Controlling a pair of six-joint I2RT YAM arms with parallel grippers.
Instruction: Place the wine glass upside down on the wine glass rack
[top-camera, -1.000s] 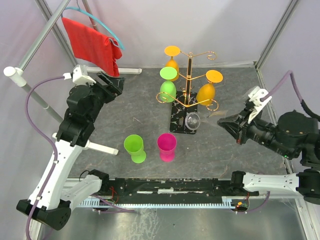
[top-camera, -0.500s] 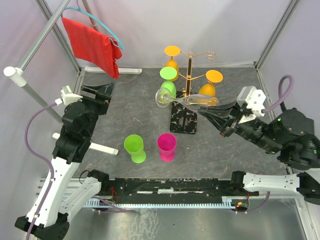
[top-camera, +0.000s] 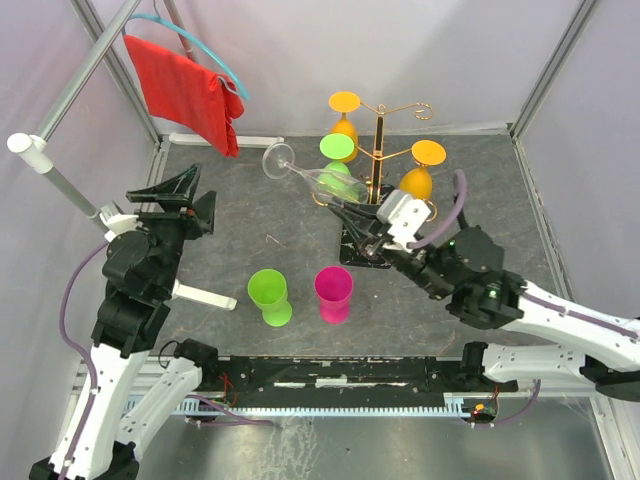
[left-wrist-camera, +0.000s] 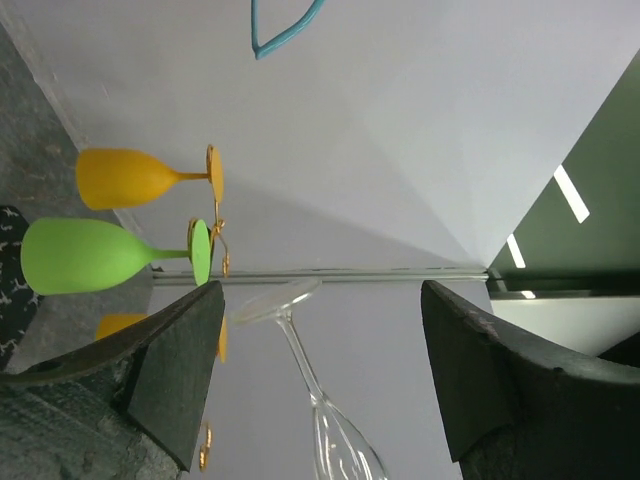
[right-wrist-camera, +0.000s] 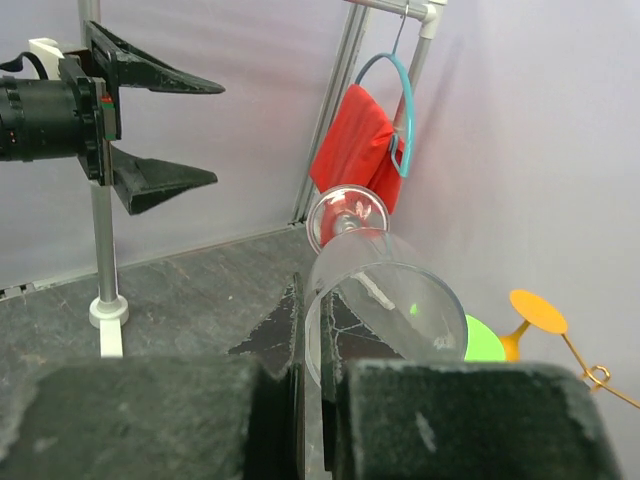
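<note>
The clear wine glass lies tilted in the air, foot up and to the left, bowl toward my right gripper. That gripper is shut on the bowl's rim, in front of the wine glass rack, a gold wire stand on a black marble base. My left gripper is raised at the left, open and empty, apart from the glass. In the left wrist view the glass shows between and beyond my open fingers.
Orange and green glasses hang upside down on the rack. A green cup and a pink cup stand on the table near the front. A red cloth hangs on a hanger at the back left.
My right arm has swung left and carried the already raised glass across the front of the rack. My left gripper has risen and turned toward the glass.
</note>
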